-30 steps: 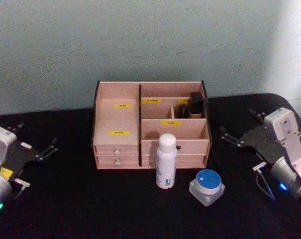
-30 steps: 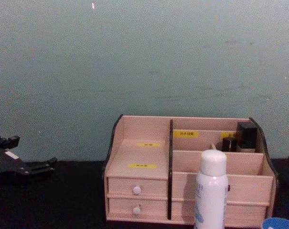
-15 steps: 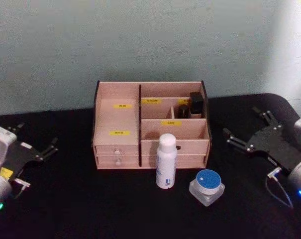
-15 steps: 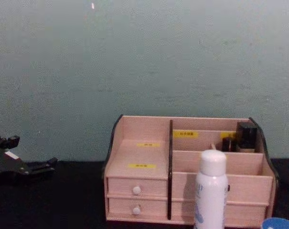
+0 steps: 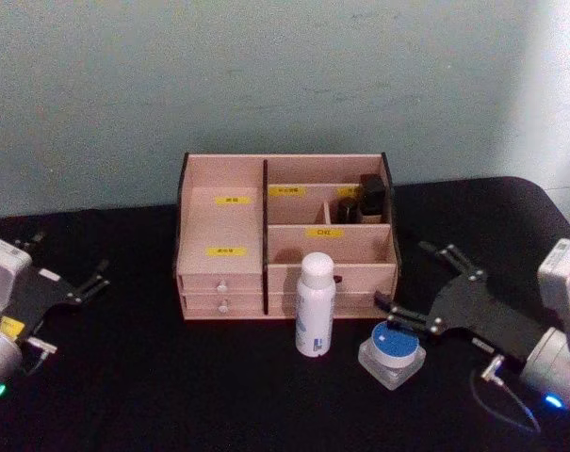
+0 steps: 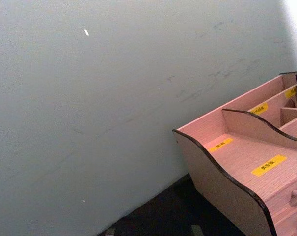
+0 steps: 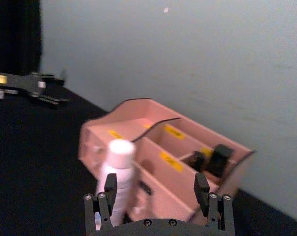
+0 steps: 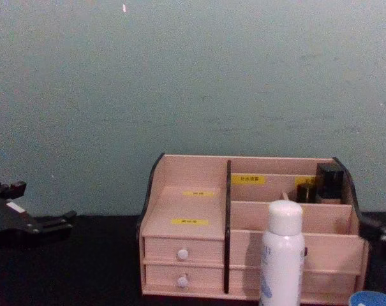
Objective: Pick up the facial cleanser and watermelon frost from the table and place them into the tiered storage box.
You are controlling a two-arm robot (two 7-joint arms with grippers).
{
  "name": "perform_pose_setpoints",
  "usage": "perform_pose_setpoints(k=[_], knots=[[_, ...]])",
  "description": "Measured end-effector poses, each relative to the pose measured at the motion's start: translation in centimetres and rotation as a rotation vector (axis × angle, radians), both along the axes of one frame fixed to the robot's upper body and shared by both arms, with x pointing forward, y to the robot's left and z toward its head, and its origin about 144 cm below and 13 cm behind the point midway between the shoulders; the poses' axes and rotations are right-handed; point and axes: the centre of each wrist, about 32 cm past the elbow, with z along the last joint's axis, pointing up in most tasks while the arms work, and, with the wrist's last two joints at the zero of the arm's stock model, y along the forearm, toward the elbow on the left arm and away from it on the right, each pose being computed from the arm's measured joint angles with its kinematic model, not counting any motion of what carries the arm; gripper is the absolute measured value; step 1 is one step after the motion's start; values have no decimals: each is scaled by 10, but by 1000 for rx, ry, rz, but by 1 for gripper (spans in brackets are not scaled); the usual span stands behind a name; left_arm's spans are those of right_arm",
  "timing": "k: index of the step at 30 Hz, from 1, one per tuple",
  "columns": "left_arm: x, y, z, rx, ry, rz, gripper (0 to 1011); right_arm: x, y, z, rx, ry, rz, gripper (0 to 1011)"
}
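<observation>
The facial cleanser (image 5: 314, 306), a tall white bottle, stands upright on the black table just in front of the tiered storage box (image 5: 223, 226). The watermelon frost (image 5: 391, 351), a squat jar with a blue lid, sits to the cleanser's right. My right gripper (image 5: 399, 274) is open and reaches in from the right, one finger crossing just over the jar's far edge. The right wrist view looks between its fingers (image 7: 110, 189) at the cleanser (image 7: 117, 172) and the box (image 7: 168, 147). Far to the left, my left gripper (image 5: 70, 260) rests open.
Two small black bottles (image 5: 365, 200) stand in the box's back right compartment. The left compartments with yellow labels (image 6: 268, 165) hold nothing. A pale wall rises close behind the box. Bare black tabletop (image 5: 171, 377) lies in front of the box on the left.
My right gripper has swung in from the right edge, leftward, until its fingers are by the watermelon frost. The left arm, bottle, jar and box have not moved.
</observation>
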Motion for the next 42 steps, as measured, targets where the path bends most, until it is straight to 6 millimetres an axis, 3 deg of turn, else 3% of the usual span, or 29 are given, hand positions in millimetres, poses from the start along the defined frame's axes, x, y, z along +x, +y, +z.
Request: perform_pose_setpoints(k=[17,42], knots=[[0,0,0,0,0,0,1001,23,28,-13,59,128,123,1000],[0,0,0,0,0,0,1001,55,51,-26,29,173,109,1000]])
